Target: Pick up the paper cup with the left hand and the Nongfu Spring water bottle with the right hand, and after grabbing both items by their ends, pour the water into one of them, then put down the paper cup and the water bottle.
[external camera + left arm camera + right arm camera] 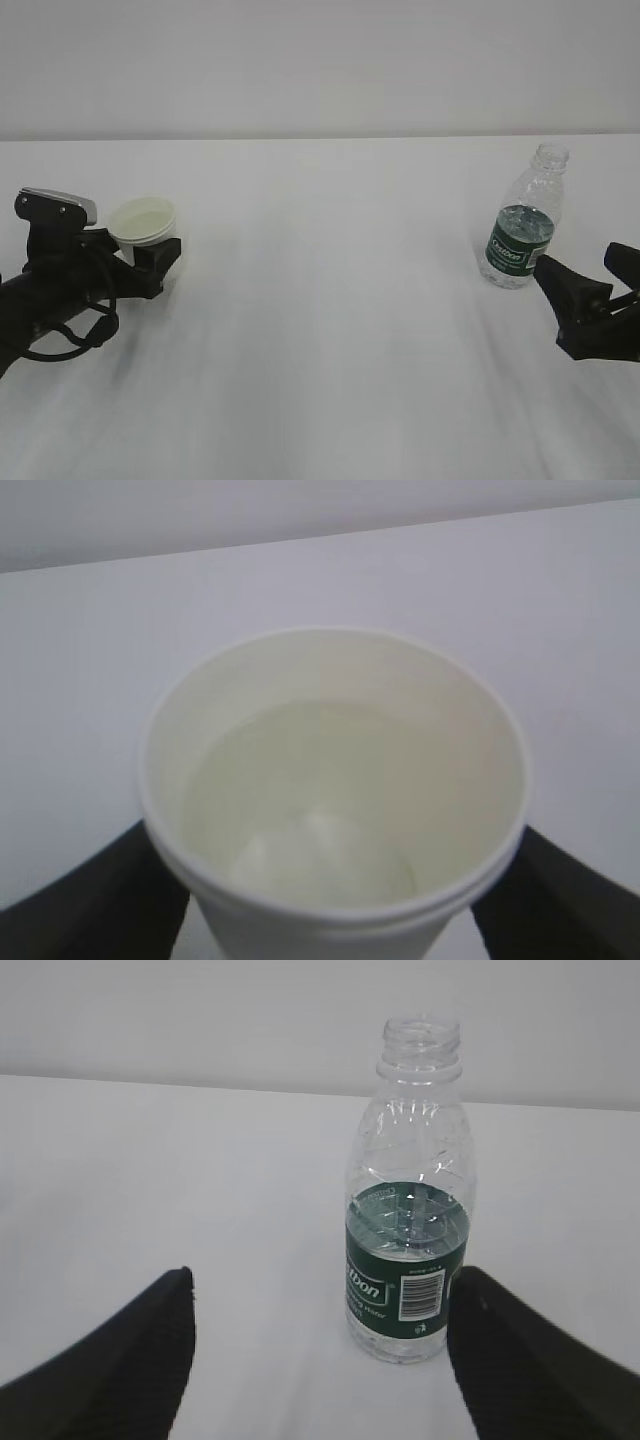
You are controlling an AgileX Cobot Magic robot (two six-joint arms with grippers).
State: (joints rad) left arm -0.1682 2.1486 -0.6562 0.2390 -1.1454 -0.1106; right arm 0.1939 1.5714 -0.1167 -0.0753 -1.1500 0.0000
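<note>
1. The cup stands upright on the white table, far left in the exterior view, and it's right between the fingers of the left gripper.
2. In the left wrist view the cup fills the frame, with a black finger at each lower corner sitting beside the cup wall. The jaws are spread wide; they look to be touching or nearly touching the cup, but I can't tell if they're actually squeezing it.
3. There's clear water inside the cup, part way up the cream walls.
4. The bottle stands upright far right on the table, no cap, green label on the lower half.
5. The right gripper is held up above the table, just beside the bottle on the near-right, not touching. Jaws wide open, holding nothing.
6. From the right wrist view the bottle sits ahead of the fingers and right of centre, nearer the right-hand finger, not yet between them. Water level is about label height.
7. Cup and bottle are well apart, at opposite sides of the table.
</note>
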